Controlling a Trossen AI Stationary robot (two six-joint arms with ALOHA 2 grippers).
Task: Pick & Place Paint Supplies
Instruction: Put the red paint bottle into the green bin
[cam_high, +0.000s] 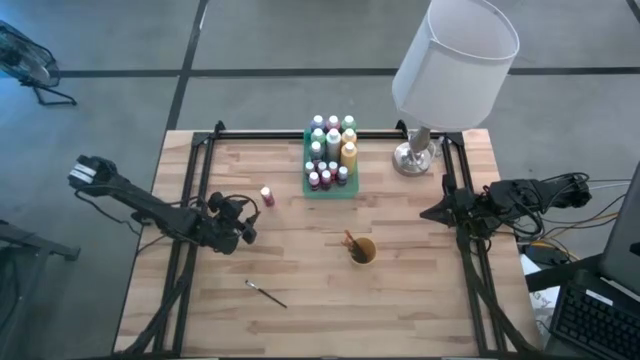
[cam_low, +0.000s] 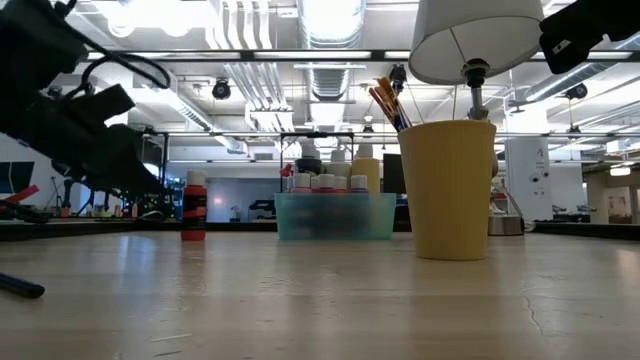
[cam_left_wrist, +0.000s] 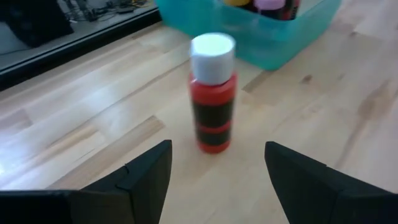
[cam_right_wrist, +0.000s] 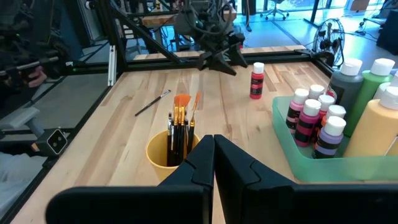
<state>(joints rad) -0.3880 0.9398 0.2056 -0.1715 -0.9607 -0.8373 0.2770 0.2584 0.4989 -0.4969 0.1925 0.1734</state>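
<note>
A small red paint bottle with a white cap stands upright on its base on the wooden table, left of the green tray. My left gripper is open just short of the bottle. Its two fingers are spread to either side and touch nothing. In the high view it shows as my left gripper near the bottle. The tray holds several upright paint bottles. A loose paintbrush lies flat toward the near edge. My right gripper waits shut at the table's right side.
A yellow cup with several brushes standing in it is near the table's middle. A lamp with a white shade stands at the far right on its metal base. Black rails run along the table's left and right sides.
</note>
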